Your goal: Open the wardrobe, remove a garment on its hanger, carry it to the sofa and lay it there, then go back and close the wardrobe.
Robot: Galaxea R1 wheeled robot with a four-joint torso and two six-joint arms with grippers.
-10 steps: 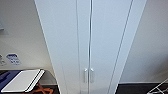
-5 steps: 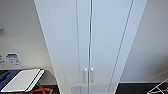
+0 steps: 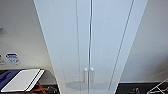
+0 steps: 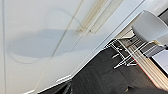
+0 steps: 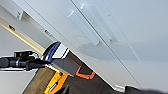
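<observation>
Little has shifted since the earlier head views: the wardrobe (image 3: 90,42) stands dead ahead as before, tall and white, with both full-height doors shut. Two small white vertical handles (image 3: 88,75) sit side by side at the middle seam, low in the head view. A soft grey shadow lies on the doors just below them. To the left, near the wardrobe's foot, a white flat panel (image 3: 22,80) rests at a slant over dark and orange items. On the far right, a white wire frame (image 3: 160,87) pokes in at floor level. Pale wall runs behind on both sides. From the left wrist camera, the wardrobe doors appear close, with a white chair (image 4: 150,27) on dark flooring beyond. From the right wrist camera, the pair of handles shows close up. Whether either gripper's fingers are apart or together cannot be told.
</observation>
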